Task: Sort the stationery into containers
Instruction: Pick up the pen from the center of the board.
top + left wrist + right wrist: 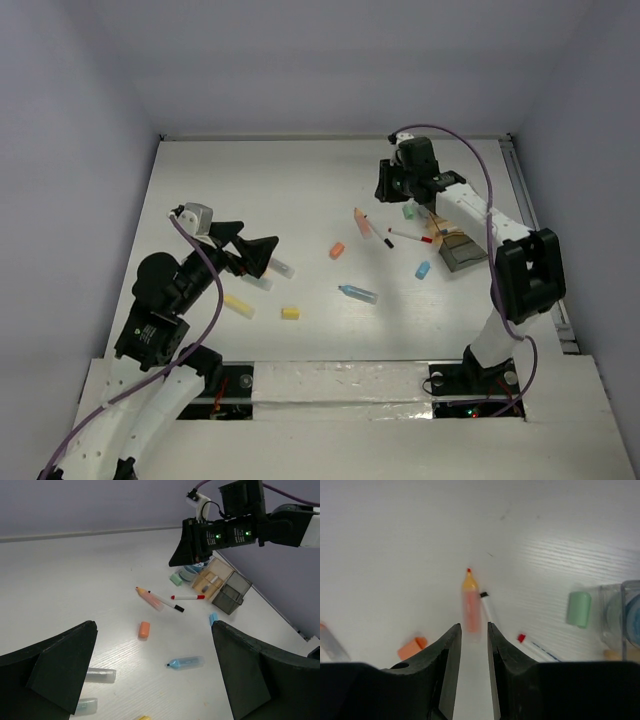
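Top external view: on the white table [300, 180], the left gripper [255, 240] hovers at the left, jaws spread wide and empty. The right gripper [473, 626] hangs over the far right, jaws a narrow slit apart, gripping nothing. The divided clear tray [462, 250] sits at the right, beside the right arm. Left of it lie an orange highlighter [362, 222], a blue highlighter [358, 293], a red-capped pen [410, 237], a black-capped pen [380, 235], a green marker cap and an orange marker cap.

Smeared and clipped
The orange highlighter [471, 611] is blurred. The clear tray [615, 592] and a clear-capped marker [331, 644] are cut by the right wrist view's side edges. A yellow piece [143, 718] is clipped at the left wrist view's bottom.
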`<state>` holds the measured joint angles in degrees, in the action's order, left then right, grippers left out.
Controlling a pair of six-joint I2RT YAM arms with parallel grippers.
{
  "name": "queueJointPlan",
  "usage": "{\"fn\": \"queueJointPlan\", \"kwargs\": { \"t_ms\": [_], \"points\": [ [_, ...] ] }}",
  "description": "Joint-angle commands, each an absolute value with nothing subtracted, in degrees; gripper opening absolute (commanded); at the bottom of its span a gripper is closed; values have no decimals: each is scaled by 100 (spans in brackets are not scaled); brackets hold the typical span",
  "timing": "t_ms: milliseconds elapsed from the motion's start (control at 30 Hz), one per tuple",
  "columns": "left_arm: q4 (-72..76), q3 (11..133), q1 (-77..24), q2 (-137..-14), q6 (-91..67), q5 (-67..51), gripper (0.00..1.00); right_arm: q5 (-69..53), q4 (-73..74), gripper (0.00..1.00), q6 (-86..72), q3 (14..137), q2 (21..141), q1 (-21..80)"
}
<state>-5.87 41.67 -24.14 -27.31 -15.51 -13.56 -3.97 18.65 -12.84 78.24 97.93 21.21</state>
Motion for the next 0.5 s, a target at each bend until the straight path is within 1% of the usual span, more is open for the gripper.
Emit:
{"fn": "queueJointPlan", "kwargs": {
  "t_ms": [0,33,100,233,467],
  "points": [
    [-343,4219,-2364,-2795,-1503,-1468,99,-36,2961,33,-563,8314,10010,2232],
    [-334,4210,-2364,-2795,-1503,-1476,99,208,2997,34,-484,8349,10054,2232],
    [-334,4210,-2312,-2821,-1512,-1512,99,246,3119,33,-379,8402,10160,2232],
    [-308,4210,-2312,-2856,-1521,-1547,99,54,3374,34,-176,8604,10476,2346],
    [-290,4192,-2259,-2883,-1529,-1582,99,88,3454,34,-70,8710,10950,2592]
  ]
}}
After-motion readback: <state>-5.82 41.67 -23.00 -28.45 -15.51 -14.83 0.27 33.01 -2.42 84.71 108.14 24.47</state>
